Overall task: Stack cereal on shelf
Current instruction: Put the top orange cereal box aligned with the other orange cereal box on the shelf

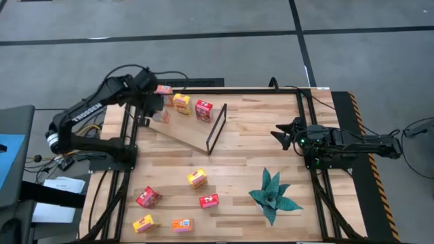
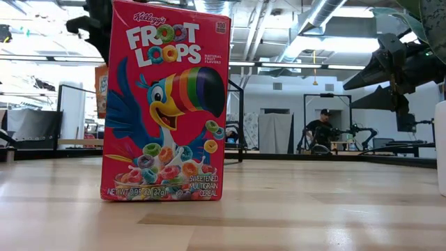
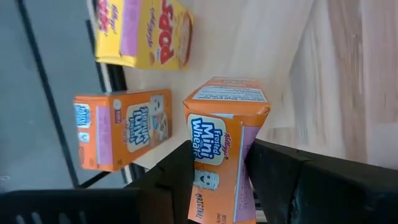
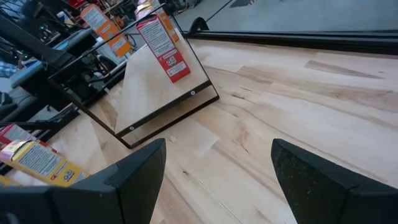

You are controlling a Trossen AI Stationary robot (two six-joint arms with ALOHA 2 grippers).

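Orange Mini-Wheats box [image 3: 227, 155] pinched tight in the left tool [image 3: 219, 180], up over the far end of the shelf [image 1: 178, 129], maybe to go down next to the other orange box [image 3: 121, 127] and the yellow box [image 1: 181, 103] there. Right tool [image 1: 283, 133] wide open with nothing in it, waiting at the right side of the table [image 1: 244, 169]. Five more little boxes [image 1: 197, 178] well apart from the shelf, near the front edge.
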